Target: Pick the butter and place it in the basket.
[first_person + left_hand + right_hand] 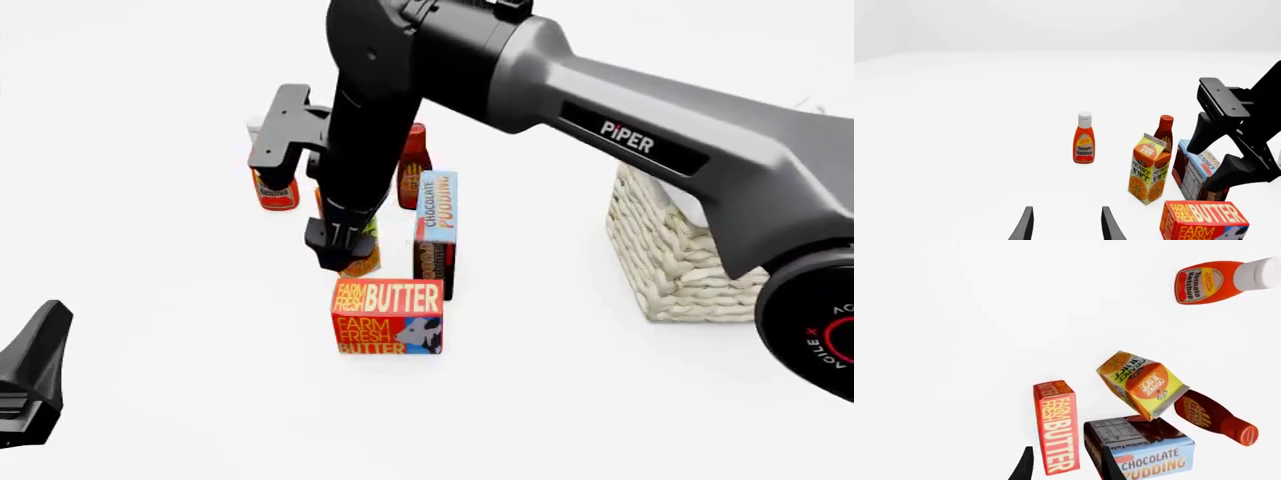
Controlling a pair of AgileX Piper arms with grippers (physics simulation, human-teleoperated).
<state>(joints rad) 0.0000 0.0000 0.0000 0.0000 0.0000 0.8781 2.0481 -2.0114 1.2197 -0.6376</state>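
Note:
The butter is a squat red-orange box standing on the white table, also seen in the left wrist view and the right wrist view. My right gripper hangs fingers-down just above and slightly behind it, open and holding nothing. In its own view the butter's near end lies between its fingertips. The basket, cream woven wicker, sits at the right, partly hidden by the right arm. My left gripper is low at the near left, open and empty.
Behind the butter stand a chocolate pudding box, an orange juice carton mostly hidden by the right gripper, a dark red sauce bottle and a ketchup bottle. The right arm spans the view above the basket.

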